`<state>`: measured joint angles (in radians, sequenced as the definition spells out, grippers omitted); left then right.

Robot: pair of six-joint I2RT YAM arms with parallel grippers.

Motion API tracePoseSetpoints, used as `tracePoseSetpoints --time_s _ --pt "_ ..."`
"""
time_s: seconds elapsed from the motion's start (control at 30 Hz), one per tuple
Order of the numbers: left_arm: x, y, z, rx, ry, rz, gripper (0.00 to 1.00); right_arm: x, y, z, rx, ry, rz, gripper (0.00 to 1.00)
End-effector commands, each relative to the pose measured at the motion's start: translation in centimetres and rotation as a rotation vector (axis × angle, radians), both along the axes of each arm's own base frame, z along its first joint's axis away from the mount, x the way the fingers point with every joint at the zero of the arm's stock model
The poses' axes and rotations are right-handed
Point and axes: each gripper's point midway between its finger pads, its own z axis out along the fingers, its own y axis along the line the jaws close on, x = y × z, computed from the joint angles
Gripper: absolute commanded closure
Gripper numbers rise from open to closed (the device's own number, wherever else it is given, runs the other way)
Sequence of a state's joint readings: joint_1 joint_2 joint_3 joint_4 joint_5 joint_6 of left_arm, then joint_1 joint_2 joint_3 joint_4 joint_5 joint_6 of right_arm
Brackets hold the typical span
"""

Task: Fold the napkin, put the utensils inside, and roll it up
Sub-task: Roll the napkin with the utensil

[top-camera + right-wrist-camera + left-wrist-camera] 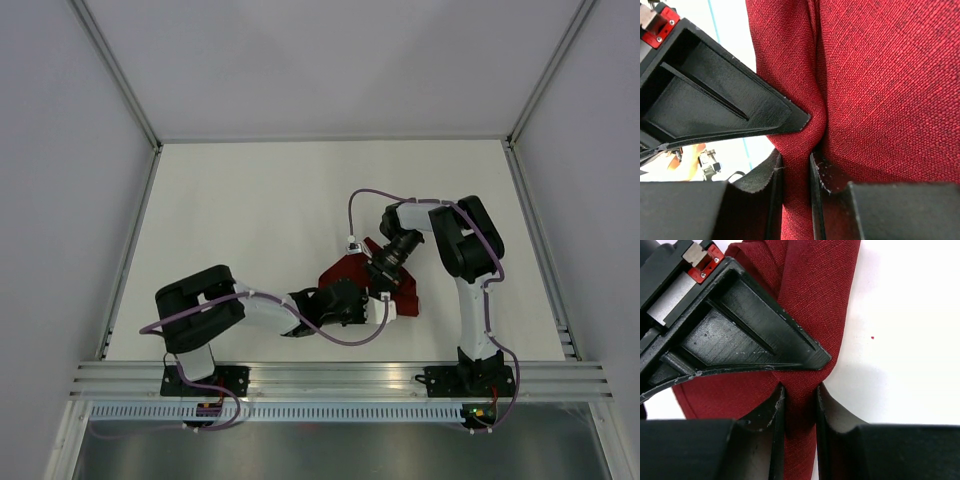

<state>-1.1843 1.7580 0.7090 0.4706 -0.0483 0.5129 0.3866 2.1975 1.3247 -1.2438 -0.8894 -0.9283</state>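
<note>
napkin (342,270): dark red woven cloth, bunched near-right of table (250,220) centre.
left gripper (799,390): clamped on napkin's narrow folded band, near end.
right gripper (796,152): pinching a fold just beyond, far side.
axis: band runs straight out from left jaws.
fork: not visible.

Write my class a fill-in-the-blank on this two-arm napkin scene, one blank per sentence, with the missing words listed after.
1. The napkin is dark ___ in colour.
2. The table under it is ___.
3. The left gripper and the right gripper each pinch a fold of the cloth, so the number of grippers holding it is ___.

Missing words: red; white; two.
</note>
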Motion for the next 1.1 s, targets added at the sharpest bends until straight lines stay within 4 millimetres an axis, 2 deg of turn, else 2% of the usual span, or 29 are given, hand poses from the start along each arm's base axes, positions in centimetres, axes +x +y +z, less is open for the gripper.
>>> tracePoseSetpoints --time_s 0.0,0.07,0.13,0.2,0.27,0.37,0.5,0.77,0.9,0.97,1.0,1.03,1.07 --pt "-0.3 1.7 -2.9 0.052 0.196 0.063 0.91 1.4 -2.2 -5.5 -0.074 -0.182 0.156 0.89" --pt "-0.3 2.1 -3.2 0.046 0.256 0.072 0.98 1.5 -2.1 -5.3 -0.065 -0.192 0.151 0.86" --pt "-0.7 2.3 -3.7 0.037 0.323 0.072 0.98 1.5 -2.0 -4.9 -0.055 -0.206 0.146 0.84" --pt "-0.3 2.6 -3.9 0.024 0.371 0.085 0.98 1.3 -1.9 -4.5 -0.043 -0.211 0.138 0.75" --pt "-0.4 2.8 -4.1 0.007 0.437 0.08 0.98 1.3 -1.6 -3.4 -0.019 -0.232 0.127 0.66" --pt "-0.3 3.3 -4.7 -0.001 0.504 0.088 0.98 1.8 -1.4 -1.5 0.018 -0.273 0.11 0.58" --pt "-0.3 3.5 -5.7 0.028 0.579 0.091 0.98 2.8 -1.6 1.1 0.059 -0.335 0.075 0.54" --pt "0.9 3.9 -6.1 -0.005 0.73 0.126 0.98 4.9 -2.8 4.1 0.082 -0.462 -0.009 0.47" --pt "1.3 4.4 -6.5 -0.013 0.824 0.147 0.98 6.8 -3.7 6.0 0.097 -0.6 -0.086 0.46" --pt "1.6 4.5 -6.2 -0.028 0.88 0.143 0.98 6.5 -4.0 6.2 0.102 -0.635 -0.1 0.46" --pt "1.5 4.8 -6.8 -0.022 0.925 0.151 0.98 7.0 -4.0 7.1 0.116 -0.707 -0.106 0.45" --pt "1.7 4.7 -6.5 -0.034 0.977 0.144 0.98 7.0 -4.1 7.4 0.123 -0.739 -0.11 0.44" --pt "1.7 4.8 -6.7 -0.032 1.012 0.142 0.98 6.2 -4.3 6.9 0.118 -0.745 -0.116 0.43"
